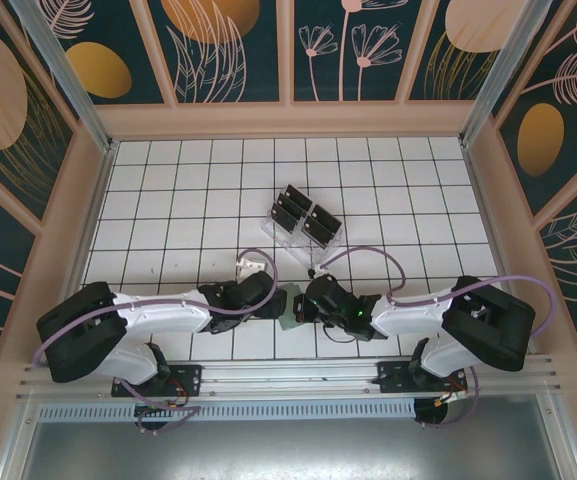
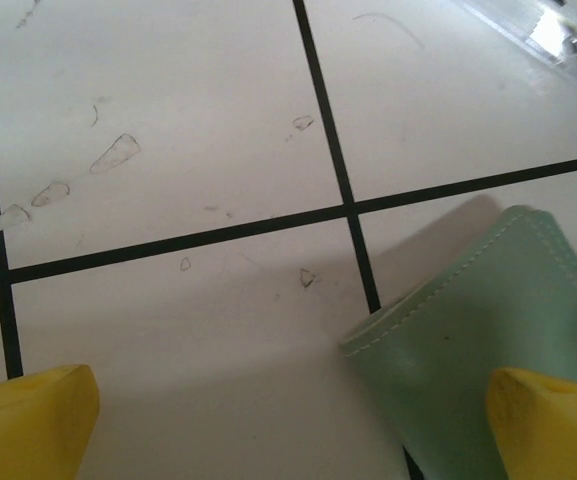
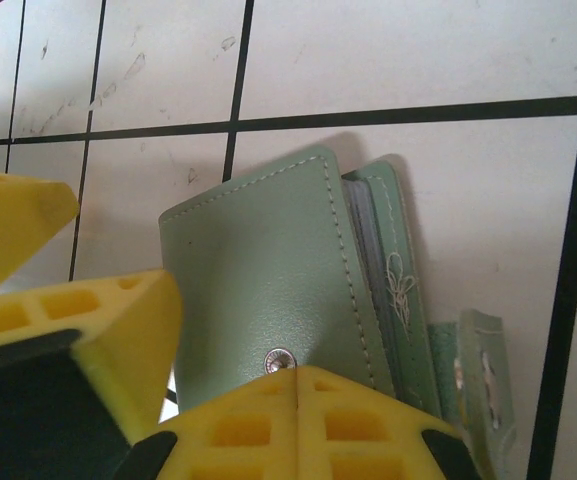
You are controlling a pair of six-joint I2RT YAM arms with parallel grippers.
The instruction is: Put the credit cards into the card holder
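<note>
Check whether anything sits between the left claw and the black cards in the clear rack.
Nothing visible. The open left claw sits by the sage-green card holder, and bare white tiles run from it to the clear plastic rack holding the thin black credit cards. The shut right claw is at the holder's edge, off that line.

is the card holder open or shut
Open: the card holder gapes, its clasp tab hanging undone, inner sleeves showing.
</note>
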